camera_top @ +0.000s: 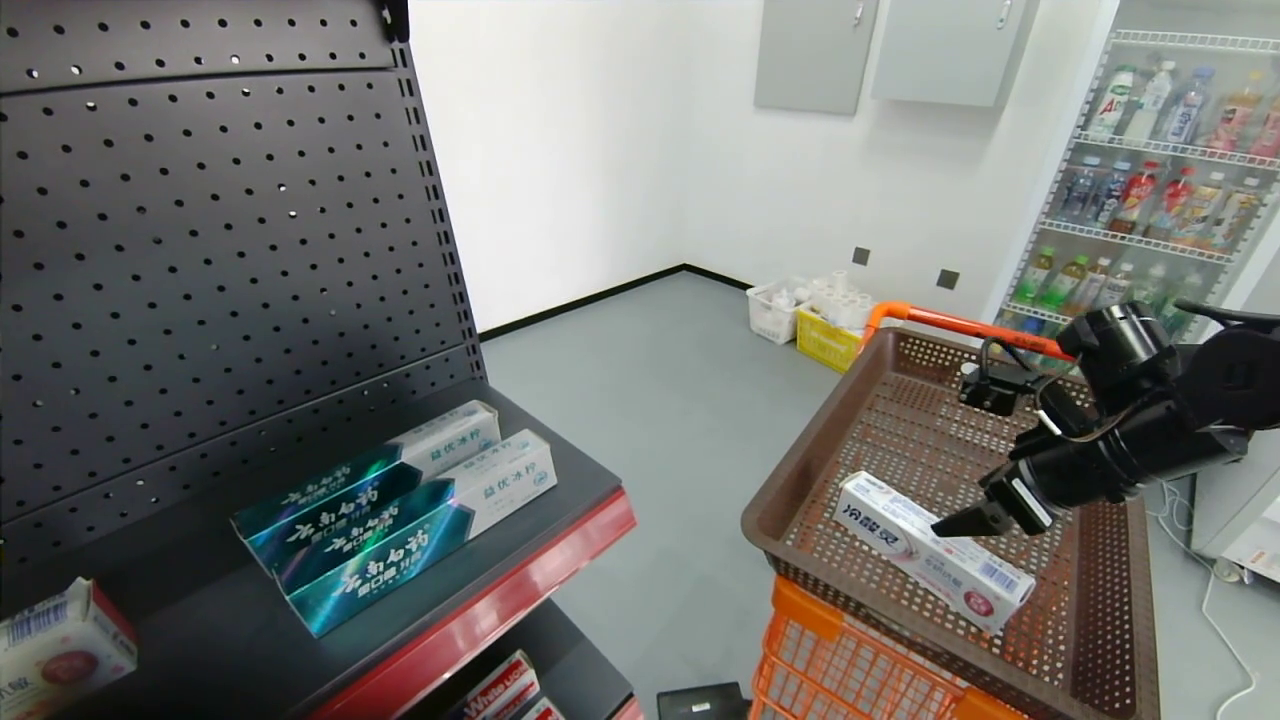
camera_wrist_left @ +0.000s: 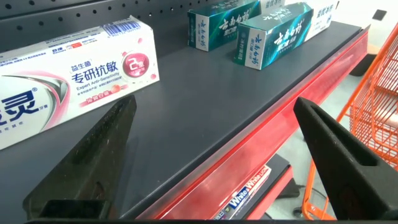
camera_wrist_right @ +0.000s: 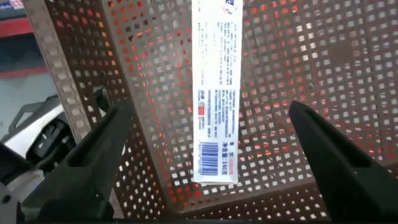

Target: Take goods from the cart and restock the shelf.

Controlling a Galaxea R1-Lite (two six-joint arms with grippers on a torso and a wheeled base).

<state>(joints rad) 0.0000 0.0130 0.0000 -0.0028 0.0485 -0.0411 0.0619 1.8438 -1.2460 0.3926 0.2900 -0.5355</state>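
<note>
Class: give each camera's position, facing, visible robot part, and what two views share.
Head view: from the head, down at black pegboard shelf, brown perforated cart basket; right claw.
Left wrist view: from that wrist, at pink-and-white toothpaste box on shelf; open left claw.
Right wrist view: from that wrist, down at white toothpaste box in basket; open right claw.
Shared by head and right wrist: the white box.

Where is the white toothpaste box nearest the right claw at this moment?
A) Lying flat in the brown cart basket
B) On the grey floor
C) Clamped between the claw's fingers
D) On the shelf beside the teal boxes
A: the white toothpaste box lies flat on the mesh bottom of the brown cart basket, and the right claw hangs open over it, fingers spread wide to either side.
</note>
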